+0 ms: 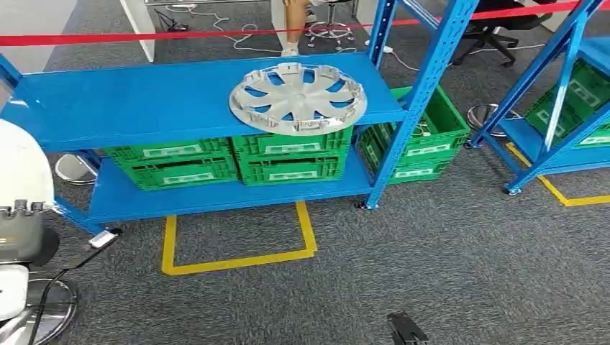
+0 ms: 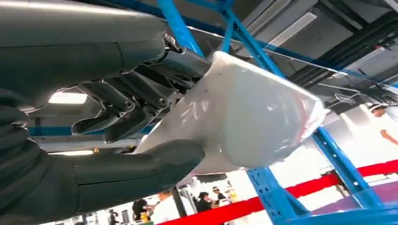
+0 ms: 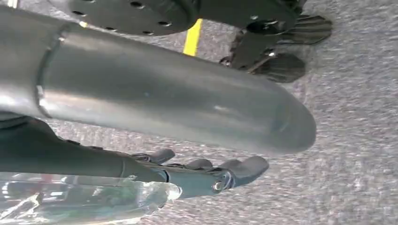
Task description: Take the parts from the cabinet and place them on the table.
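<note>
The left hand (image 2: 117, 126) grips a white glossy part (image 2: 244, 122), thumb beneath it and dark fingers above. The right hand (image 3: 197, 173) hangs over grey carpet (image 3: 356, 140), fingers loosely curled, with a clear wrapped item (image 3: 84, 199) against it; whether it grips this cannot be told. A silver wheel cover (image 1: 297, 98) lies on the blue rack's upper shelf (image 1: 129, 100), well apart from both hands.

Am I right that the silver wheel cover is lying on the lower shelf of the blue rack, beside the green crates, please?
Not quite: the silver wheel cover lies on the upper shelf of the blue rack, above the green crates, which stand on the lower shelf. The head view shows this.
</note>
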